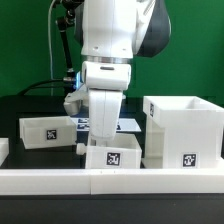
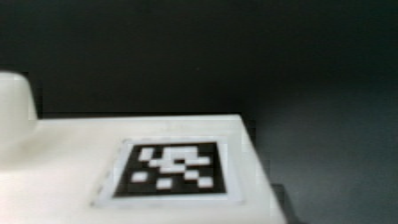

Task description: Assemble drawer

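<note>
The drawer's large boxy housing [image 1: 183, 130] stands at the exterior view's right, open side up, with a tag low on its front. One small open-top tray [image 1: 45, 130] sits at the exterior view's left. The second small tray [image 1: 112, 155] sits in the middle, just behind the border wall. My gripper [image 1: 90, 142] is low, right at this tray's left end. The wrist view is blurred and shows this tray's white face [image 2: 71, 170] and its tag [image 2: 173, 168]. The fingers are hidden, so I cannot tell if they are open or shut.
A low white border wall [image 1: 60, 180] runs along the front. The marker board [image 1: 128, 125] lies flat behind the arm. The table top is black [image 2: 302, 70]. A green backdrop stands behind.
</note>
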You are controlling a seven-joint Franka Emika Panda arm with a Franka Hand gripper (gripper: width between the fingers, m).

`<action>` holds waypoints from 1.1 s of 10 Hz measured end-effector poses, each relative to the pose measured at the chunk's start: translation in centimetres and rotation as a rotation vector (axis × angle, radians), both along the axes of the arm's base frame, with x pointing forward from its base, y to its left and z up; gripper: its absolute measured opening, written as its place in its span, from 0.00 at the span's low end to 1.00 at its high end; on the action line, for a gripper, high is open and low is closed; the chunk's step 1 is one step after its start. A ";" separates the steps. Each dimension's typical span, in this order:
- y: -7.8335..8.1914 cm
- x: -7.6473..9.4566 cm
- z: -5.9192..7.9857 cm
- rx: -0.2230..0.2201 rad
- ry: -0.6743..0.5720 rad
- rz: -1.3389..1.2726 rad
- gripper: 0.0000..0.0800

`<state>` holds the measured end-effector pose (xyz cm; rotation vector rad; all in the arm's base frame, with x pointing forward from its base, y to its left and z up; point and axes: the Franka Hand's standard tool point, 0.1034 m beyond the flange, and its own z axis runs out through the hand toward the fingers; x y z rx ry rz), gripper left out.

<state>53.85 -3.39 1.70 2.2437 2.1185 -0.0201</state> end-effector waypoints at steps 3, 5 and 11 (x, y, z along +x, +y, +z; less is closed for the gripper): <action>0.2 -0.4 -0.2 0.000 0.045 0.001 0.05; 1.1 -0.1 0.0 0.003 0.082 0.016 0.05; 1.6 -0.1 -0.2 0.007 0.091 0.023 0.05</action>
